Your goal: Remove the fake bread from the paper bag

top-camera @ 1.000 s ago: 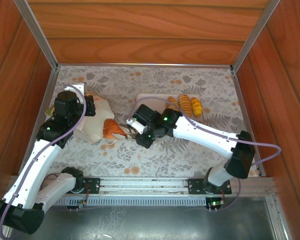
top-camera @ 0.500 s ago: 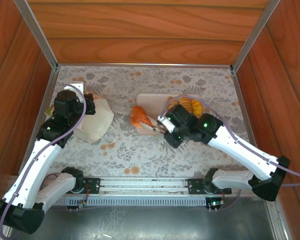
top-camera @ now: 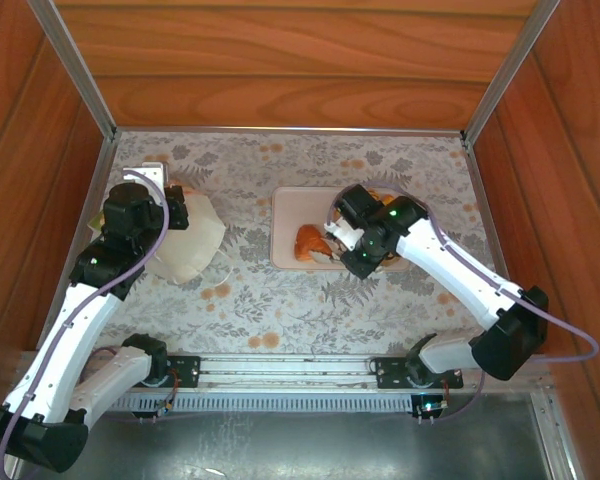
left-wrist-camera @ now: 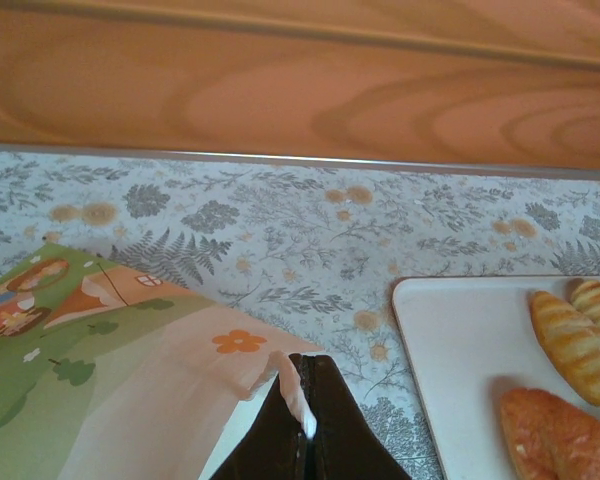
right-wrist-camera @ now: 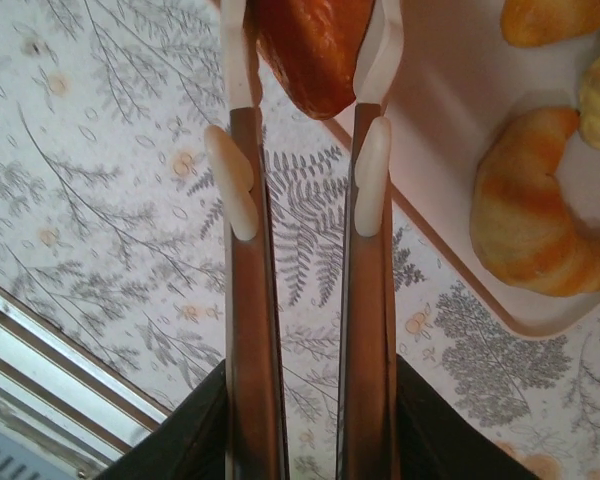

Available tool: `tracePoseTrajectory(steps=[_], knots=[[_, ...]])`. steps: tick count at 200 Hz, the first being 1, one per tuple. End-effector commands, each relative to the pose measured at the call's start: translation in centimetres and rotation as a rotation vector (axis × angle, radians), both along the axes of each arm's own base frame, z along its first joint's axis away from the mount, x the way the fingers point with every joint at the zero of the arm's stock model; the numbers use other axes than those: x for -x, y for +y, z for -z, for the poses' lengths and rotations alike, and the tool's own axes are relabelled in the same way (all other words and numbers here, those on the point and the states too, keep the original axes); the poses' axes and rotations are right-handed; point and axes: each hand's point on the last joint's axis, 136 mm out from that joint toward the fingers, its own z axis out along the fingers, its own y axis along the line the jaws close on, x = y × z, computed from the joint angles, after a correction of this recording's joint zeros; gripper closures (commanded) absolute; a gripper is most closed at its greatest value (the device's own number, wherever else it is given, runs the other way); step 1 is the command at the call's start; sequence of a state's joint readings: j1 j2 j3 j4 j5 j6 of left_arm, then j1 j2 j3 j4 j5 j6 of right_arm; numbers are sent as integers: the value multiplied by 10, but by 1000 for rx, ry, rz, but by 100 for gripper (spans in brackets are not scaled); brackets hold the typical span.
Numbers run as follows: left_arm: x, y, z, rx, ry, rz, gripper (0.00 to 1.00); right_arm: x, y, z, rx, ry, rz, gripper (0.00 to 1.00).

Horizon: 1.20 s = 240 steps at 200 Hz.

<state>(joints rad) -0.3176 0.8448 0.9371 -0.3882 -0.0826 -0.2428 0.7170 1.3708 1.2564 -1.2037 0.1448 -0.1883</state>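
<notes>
At left, the left gripper (left-wrist-camera: pixel 305 405) is clenched on what seems to be the rim of the paper bag (top-camera: pixel 185 248), which lies on the worktop (top-camera: pixel 280 300). At right, the right gripper (right-wrist-camera: pixel 310 50) grasps an orange fake bread (top-camera: pixel 308 243) at the edge of the tray (top-camera: pixel 288 205), near other pastries (right-wrist-camera: pixel 540 230).

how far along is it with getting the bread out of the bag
Done: a croissant and ridged rolls already lie on the tray. In hand: the right gripper holds an orange-brown roll at the tray's edge, while the left gripper pinches the bag. Left: setting that roll down; the bag's inside is hidden, so more may remain.
</notes>
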Motion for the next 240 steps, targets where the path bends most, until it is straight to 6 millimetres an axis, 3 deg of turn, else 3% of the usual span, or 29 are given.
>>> tracePoseTrajectory(steps=[1, 53, 110, 151, 193, 240], knots=[[-1, 0, -10, -2, -40, 0, 100, -6, -20, 1, 95, -17, -45, 61], [0, 0, -8, -7, -39, 0, 100, -30, -54, -6, 205, -107, -6, 53], [3, 2, -5, -7, -38, -4, 100, -26, -46, -8, 166, -78, -14, 51], [2, 1, -3, -6, -32, -3, 100, -41, -17, -19, 27, -103, 24, 50], [2, 1, -3, -3, -30, -3, 100, -51, -10, 4, 58, -52, 60, 51], [3, 3, -2, -5, -31, -14, 100, -24, -16, 18, 108, 111, 33, 63]])
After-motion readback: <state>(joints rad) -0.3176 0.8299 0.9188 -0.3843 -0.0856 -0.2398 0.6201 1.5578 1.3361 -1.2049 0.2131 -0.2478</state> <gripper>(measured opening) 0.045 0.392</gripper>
